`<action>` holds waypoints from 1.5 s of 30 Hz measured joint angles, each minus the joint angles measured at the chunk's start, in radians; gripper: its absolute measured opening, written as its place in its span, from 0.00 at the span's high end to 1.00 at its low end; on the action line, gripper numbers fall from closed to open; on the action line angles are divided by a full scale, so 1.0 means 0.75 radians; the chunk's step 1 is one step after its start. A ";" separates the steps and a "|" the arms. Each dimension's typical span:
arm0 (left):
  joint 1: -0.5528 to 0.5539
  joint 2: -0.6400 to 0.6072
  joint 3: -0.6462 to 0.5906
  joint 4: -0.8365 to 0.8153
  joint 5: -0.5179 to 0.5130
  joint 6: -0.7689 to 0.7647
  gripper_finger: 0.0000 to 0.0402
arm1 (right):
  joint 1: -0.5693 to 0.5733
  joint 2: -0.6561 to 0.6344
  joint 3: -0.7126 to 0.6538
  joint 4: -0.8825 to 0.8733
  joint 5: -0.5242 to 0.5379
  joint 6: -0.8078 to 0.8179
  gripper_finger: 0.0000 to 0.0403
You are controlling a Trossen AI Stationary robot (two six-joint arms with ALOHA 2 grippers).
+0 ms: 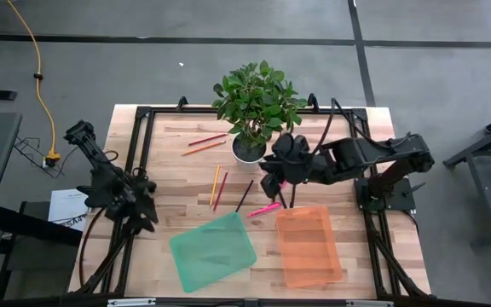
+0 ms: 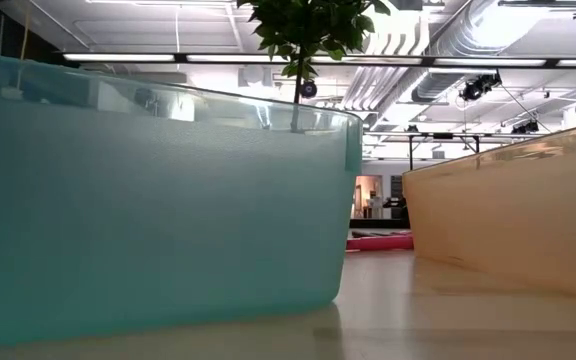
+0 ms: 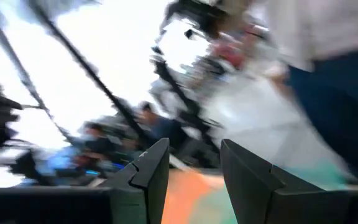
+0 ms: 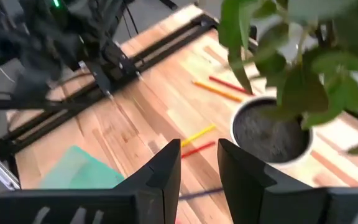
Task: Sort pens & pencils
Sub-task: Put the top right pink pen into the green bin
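From above, the right tool (image 1: 281,181) hovers beside the plant pot (image 1: 247,149), pencils (image 1: 217,186) and pink pen (image 1: 264,209) just below it. Its wrist view shows fingers parted, empty. Light, stiff sticks; pinch mid-shaft. Left tool (image 3: 194,180) spread, idle.

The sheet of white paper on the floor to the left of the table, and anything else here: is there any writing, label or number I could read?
White paper sheet on the floor beside the wooden table: dark print shows at its edge, too small and partly hidden to read.
Teal plastic tray: no text.
Orange plastic tray: no text.
White plant pot: no label visible.
Nothing else legible.
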 joint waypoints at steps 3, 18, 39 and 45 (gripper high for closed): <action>0.000 -0.001 0.000 0.272 -0.159 -0.014 0.67 | 0.000 0.007 0.000 -0.108 -0.011 0.055 0.76; 0.000 0.118 0.426 -0.095 -0.542 -0.331 0.67 | -0.001 0.028 -0.167 -0.341 0.026 0.144 0.76; 0.002 1.031 1.662 -1.460 -1.055 -1.112 0.67 | 0.003 -0.427 -0.856 0.087 0.090 0.191 0.76; 0.000 1.179 1.716 -1.301 -0.976 -1.023 0.67 | 0.003 -0.598 -0.987 0.235 0.060 0.145 0.76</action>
